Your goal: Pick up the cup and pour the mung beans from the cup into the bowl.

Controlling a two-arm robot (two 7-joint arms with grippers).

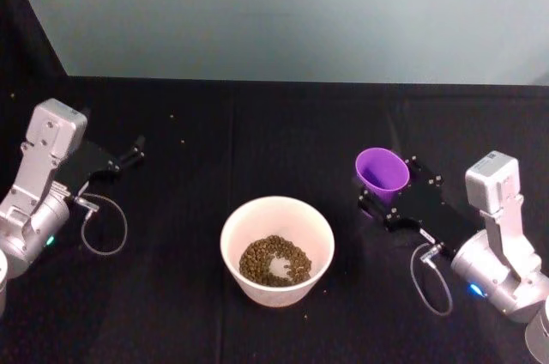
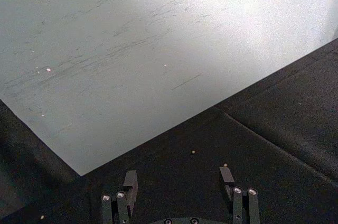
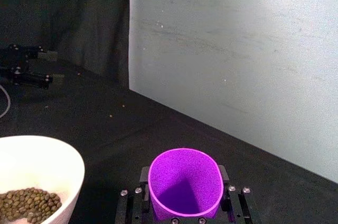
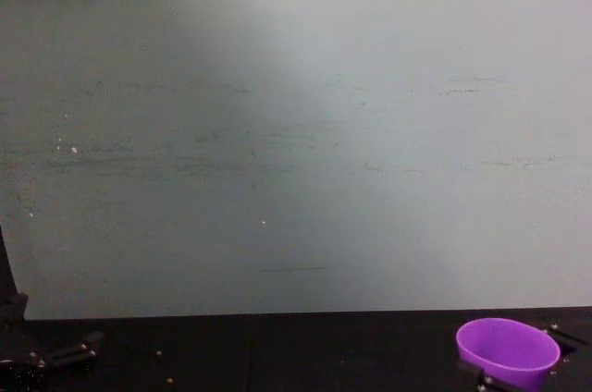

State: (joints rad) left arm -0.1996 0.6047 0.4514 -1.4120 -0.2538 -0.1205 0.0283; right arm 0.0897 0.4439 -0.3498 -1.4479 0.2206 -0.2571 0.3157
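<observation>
Holding the empty-looking cup (image 1: pixel 382 171) squeezed in my right gripper (image 1: pixel 388 197), beans sit in the bowl (image 1: pixel 277 248); I'd set it down upright, gently. Left gripper (image 2: pixel 179 179) idles, jaws wide.

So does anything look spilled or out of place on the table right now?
Yes, a few stray mung beans lie on the black cloth, one just in front of the white bowl and others near the back wall. The rest sit inside the bowl. The purple cup, squeezed slightly oval in the right gripper, looks empty.
</observation>
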